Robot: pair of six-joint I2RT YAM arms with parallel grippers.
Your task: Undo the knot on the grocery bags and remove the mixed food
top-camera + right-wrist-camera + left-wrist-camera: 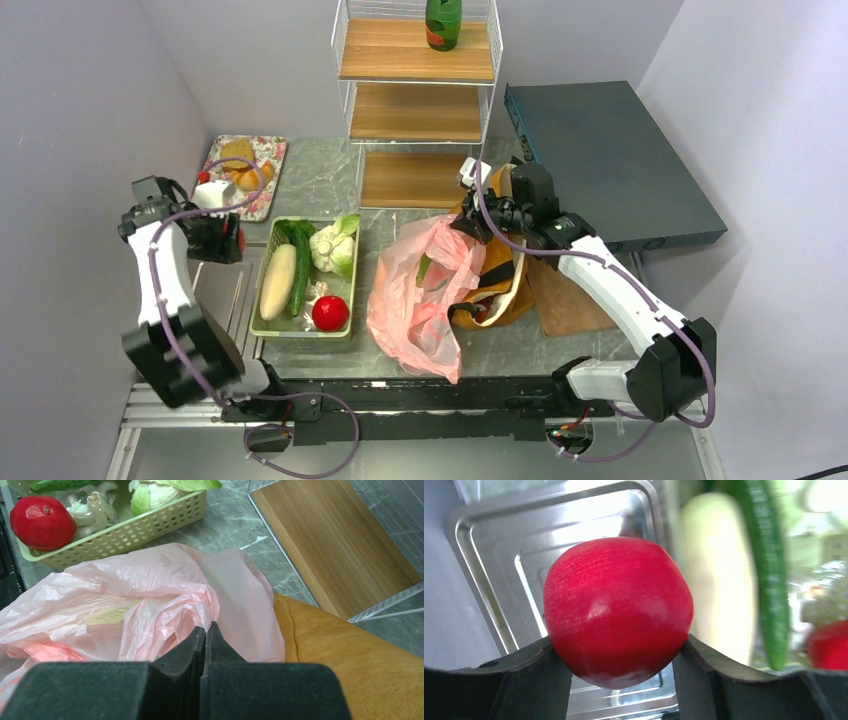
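The left pincer (232, 240) grips a round red fruit (618, 611) above the metal tray (489, 545), just left of the green basket (262, 325). In the basket a long white radish (278, 282) and a cucumber (300, 270) lie side by side. Both point away from the arms. A cabbage (335, 248) and a second fruit (330, 313) sit there too. The right pincer (205, 630) is closed on a fold of the pink bag (415, 310). The bag lies in the middle of the tabletop (320, 175), long from front to back, touching the brown tote (495, 290).
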